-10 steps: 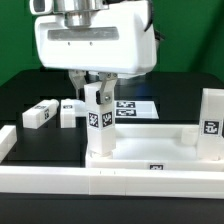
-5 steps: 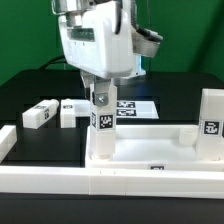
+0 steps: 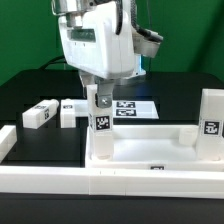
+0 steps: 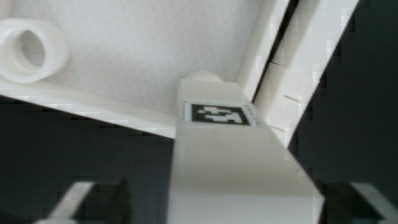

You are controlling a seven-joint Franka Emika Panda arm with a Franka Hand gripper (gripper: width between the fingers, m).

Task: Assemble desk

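Desk leg (image 3: 101,130) upright on tabletop (image 3: 165,140) — top partly hidden inside the wide-open tool (image 3: 98,97)

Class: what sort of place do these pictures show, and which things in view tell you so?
Probably a robotics lab bench: a robot gripper above a black table, a white desk leg bearing a printed tag, and a marker board lying flat.

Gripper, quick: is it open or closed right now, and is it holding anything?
Gripper: open, with its jaws standing clear on either side of the upright leg; holding nothing.
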